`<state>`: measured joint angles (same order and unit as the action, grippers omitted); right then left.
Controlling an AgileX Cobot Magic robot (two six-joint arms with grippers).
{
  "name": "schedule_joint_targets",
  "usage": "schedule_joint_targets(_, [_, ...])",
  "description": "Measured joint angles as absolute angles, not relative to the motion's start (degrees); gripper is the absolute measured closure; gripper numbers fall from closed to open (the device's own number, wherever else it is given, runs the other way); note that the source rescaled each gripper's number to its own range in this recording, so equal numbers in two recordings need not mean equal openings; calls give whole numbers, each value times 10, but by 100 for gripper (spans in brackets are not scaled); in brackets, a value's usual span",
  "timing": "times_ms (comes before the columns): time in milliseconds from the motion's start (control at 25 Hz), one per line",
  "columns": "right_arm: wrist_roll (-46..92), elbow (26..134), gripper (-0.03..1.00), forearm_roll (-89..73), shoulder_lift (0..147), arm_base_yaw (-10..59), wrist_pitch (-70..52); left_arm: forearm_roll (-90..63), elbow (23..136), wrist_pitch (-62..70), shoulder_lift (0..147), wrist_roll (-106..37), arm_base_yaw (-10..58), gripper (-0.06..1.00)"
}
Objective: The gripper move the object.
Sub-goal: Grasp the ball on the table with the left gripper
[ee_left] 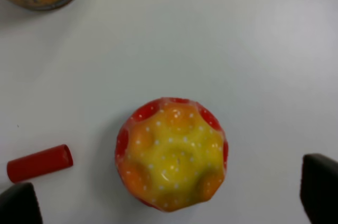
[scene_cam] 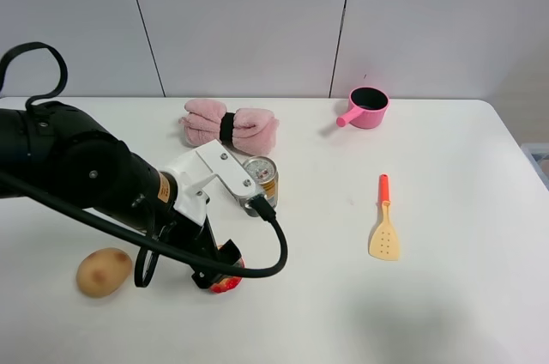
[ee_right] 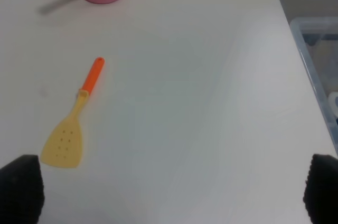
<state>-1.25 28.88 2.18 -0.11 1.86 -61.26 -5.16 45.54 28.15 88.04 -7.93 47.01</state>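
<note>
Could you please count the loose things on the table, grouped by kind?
Toy food: 2, the potato and the red and yellow toy fruit.
Cookware: 2, the pink saucepan and the yellow spatula.
Can: 1.
Rolled pink towel: 1.
Small red cylinder: 1.
Total: 7.

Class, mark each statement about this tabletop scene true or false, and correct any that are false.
1. The left gripper is open, its fingers on either side of the toy fruit. True.
2. The potato sits inside the pink pot. False: it lies on the table, far from the pot.
3. The spatula has an orange handle. True.
4. The can rests on top of the towel. False: it stands on the table beside the towel.
</note>
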Motion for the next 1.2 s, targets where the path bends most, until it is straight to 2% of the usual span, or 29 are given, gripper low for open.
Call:
schedule_joint_targets(600, [-12,289,-3,22,-1,19,-613,-46,455,248,975,-83,470,-6])
schedule_joint_targets(1200, [-12,289,-3,22,-1,19,-613,-119,455,223,1009,-83,470,-6])
